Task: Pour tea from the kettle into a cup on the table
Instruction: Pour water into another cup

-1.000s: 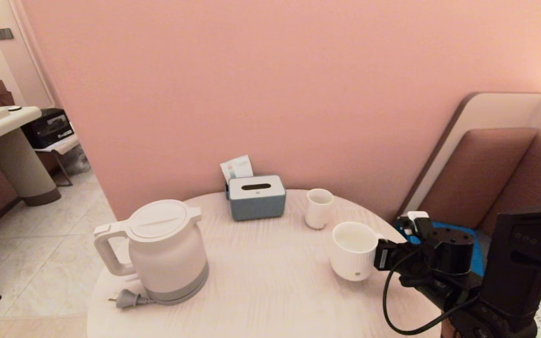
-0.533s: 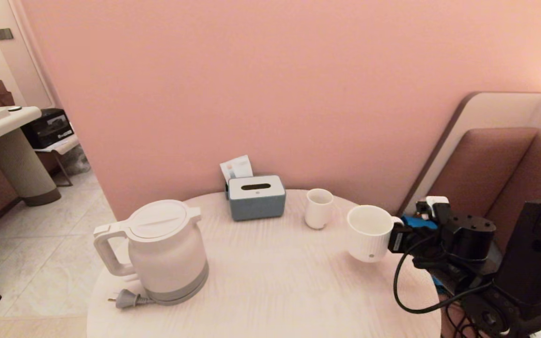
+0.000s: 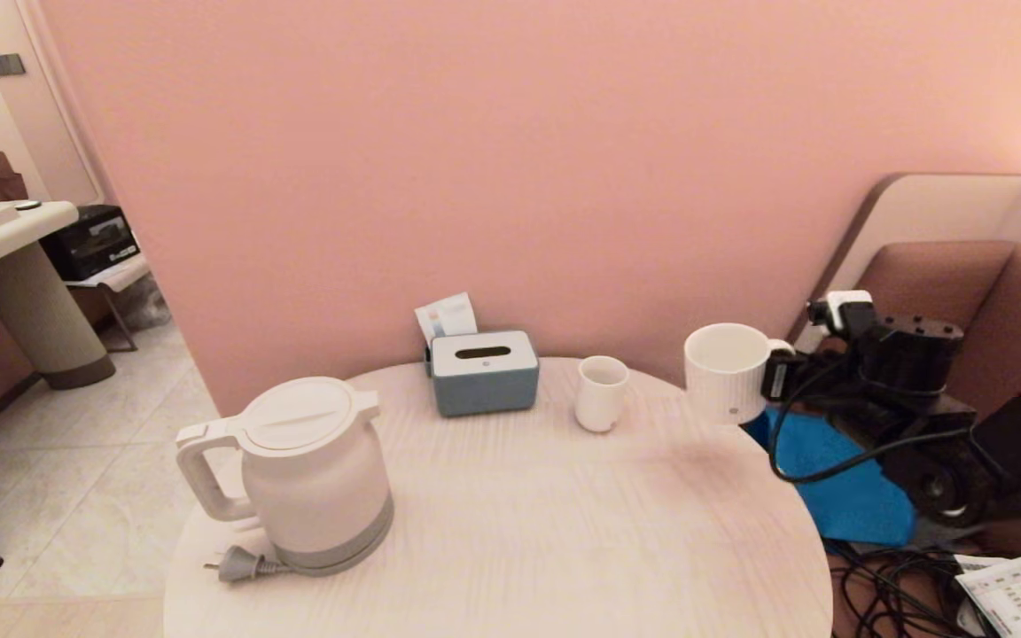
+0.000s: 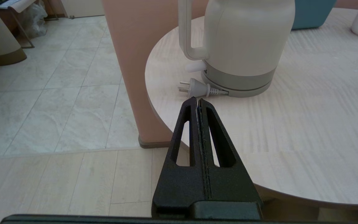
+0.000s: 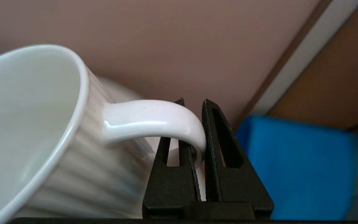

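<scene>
The white kettle (image 3: 311,470) stands on its grey base at the front left of the round table (image 3: 510,532), its loop handle turned left. The wide ribbed white cup (image 3: 728,370) hangs in the air above the table's far right edge, upright. My right gripper (image 3: 775,372) is shut on the cup's side handle (image 5: 154,119), one finger through the loop. My left gripper (image 4: 197,100) is shut and empty, well above table height by the table's near left edge, pointing at the kettle (image 4: 244,46). It does not show in the head view.
A small handleless white cup (image 3: 602,392) and a blue-grey tissue box (image 3: 484,372) stand at the back of the table. The kettle's plug (image 3: 240,563) lies by its base. A pink wall rises behind; a blue cloth (image 3: 838,487) and cables lie on the bench at right.
My right gripper has lifted the cup off the table and carried it up and to the far right. The kettle and left gripper have not moved.
</scene>
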Available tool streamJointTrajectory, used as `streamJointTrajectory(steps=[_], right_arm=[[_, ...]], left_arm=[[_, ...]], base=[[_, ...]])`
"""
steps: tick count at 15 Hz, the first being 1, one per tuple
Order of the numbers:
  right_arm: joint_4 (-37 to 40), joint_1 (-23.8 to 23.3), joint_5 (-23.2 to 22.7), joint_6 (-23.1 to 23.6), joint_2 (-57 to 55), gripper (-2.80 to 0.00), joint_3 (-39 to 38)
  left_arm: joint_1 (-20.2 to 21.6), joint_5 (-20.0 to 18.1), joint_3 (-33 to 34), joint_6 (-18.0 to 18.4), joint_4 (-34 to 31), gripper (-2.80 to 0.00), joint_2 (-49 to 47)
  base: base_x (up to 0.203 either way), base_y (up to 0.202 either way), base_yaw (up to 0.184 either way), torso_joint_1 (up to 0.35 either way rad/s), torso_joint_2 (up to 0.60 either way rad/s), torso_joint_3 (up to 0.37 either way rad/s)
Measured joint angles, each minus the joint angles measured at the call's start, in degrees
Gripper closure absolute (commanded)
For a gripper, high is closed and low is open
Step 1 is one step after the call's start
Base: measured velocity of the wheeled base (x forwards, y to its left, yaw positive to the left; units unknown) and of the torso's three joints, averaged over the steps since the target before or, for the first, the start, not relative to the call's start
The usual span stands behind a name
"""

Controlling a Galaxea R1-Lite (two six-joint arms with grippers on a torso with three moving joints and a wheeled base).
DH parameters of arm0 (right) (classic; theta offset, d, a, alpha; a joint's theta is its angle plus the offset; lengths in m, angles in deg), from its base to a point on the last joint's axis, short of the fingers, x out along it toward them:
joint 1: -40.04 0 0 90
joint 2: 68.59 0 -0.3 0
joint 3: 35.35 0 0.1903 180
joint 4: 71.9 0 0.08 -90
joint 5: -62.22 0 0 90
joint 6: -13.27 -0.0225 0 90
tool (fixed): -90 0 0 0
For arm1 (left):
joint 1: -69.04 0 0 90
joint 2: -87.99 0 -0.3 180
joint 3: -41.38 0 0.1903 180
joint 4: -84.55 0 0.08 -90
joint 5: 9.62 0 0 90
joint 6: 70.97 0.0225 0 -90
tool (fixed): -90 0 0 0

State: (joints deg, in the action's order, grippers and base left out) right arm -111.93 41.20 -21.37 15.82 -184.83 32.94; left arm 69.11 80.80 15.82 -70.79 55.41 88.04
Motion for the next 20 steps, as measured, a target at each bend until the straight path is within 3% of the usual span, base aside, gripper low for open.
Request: streamJointTrajectory(steps=[5,12,20], right_arm=[[13.1,-1.4,-0.7,6.4,0.8,0.0,12.4],[16.0,-0.3,-0.7,6.8,-1.0,0.0,17.5],[21.7,3.5,-0.4,11.8,-5.8,0.0,24.8]], left_arm=[[0.0,0.0,0.0,0.0,0.0,0.0,0.0],[0.0,0.0,0.0,0.0,0.0,0.0,0.0],[0.0,0.0,0.0,0.0,0.0,0.0,0.0]], base=[[0.0,0.0,0.0,0.0,0.0,0.0],[0.0,0.0,0.0,0.0,0.0,0.0],[0.0,0.0,0.0,0.0,0.0,0.0]])
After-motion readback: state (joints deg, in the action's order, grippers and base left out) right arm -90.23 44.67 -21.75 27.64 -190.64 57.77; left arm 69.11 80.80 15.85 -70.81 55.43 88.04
